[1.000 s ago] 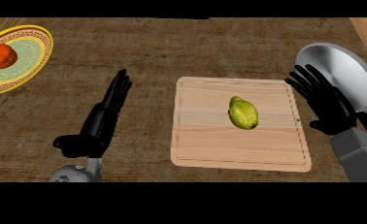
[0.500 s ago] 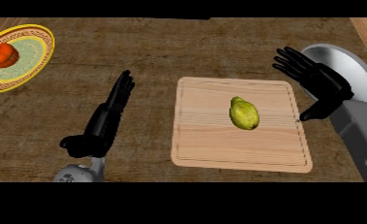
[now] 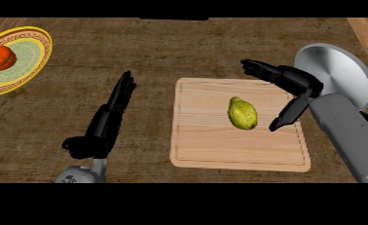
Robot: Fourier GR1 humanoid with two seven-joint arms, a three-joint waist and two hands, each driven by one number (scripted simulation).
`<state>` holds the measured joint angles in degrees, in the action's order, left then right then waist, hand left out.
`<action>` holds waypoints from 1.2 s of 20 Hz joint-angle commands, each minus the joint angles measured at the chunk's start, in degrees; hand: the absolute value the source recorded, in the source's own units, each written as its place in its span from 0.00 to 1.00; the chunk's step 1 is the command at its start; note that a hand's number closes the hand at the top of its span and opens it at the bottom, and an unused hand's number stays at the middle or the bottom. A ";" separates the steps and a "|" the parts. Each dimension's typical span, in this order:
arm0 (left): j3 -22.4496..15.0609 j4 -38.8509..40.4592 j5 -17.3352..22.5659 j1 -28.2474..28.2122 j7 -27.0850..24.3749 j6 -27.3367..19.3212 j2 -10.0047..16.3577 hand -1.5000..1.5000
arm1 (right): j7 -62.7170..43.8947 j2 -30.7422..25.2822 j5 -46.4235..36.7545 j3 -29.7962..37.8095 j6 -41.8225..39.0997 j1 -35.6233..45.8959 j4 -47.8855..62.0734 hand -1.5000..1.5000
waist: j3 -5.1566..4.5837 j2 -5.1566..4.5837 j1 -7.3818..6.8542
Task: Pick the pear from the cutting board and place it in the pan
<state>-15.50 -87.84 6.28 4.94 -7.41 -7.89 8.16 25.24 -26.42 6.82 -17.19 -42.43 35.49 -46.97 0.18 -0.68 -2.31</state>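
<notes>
Pear (image 3: 243, 113) is lying untouched on cutting board (image 3: 215, 146). Right hand (image 3: 298, 80) is hovering beside it, fingers spread, seemingly clear of the board. Left hand (image 3: 108, 121) is resting released.

Yellow-green pear (image 3: 243, 113) lies on the wooden cutting board (image 3: 215, 143), the grey pan (image 3: 336, 70) seemingly just beside it.

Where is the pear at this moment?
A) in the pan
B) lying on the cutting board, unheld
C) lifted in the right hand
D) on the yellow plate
B: the pear lies on the cutting board, and the right hand is open beside it, fingers not around it.
</notes>
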 commanded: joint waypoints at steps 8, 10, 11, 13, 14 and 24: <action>1.65 -0.09 -0.04 -2.85 -2.50 2.06 0.77 0.50 | 15.73 3.52 -11.13 -6.34 -0.52 2.37 8.96 0.00 | -0.12 0.29 0.99; 2.40 1.24 -0.45 2.46 1.45 0.85 -0.25 0.50 | 17.05 4.04 -12.61 -7.50 -0.03 4.04 11.50 0.00 | -0.09 0.11 0.92; 0.56 -2.81 -1.53 -5.23 -1.74 0.57 0.47 0.50 | 16.96 2.98 -11.86 -7.61 -1.01 2.29 9.84 0.00 | -0.11 0.40 0.82; 1.75 -0.46 -0.54 -1.58 0.37 0.88 -0.71 0.50 | 17.39 3.94 -13.23 -8.20 0.89 1.41 11.12 0.00 | -0.13 0.42 1.47; 2.90 -1.38 0.62 -1.51 0.17 2.18 0.51 0.50 | 17.98 4.29 -12.34 -6.96 0.08 4.67 15.52 0.00 | -0.10 0.19 0.73; 3.41 -0.39 -1.53 1.93 3.06 0.37 -0.95 0.50 | 18.68 9.77 -13.52 -8.69 3.72 5.35 18.68 0.00 | -0.10 0.22 1.14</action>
<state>-13.22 -88.91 5.03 4.33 -6.12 -7.16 7.33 36.52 -18.09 -4.98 -24.88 -32.72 40.52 -31.34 0.02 -0.33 -1.26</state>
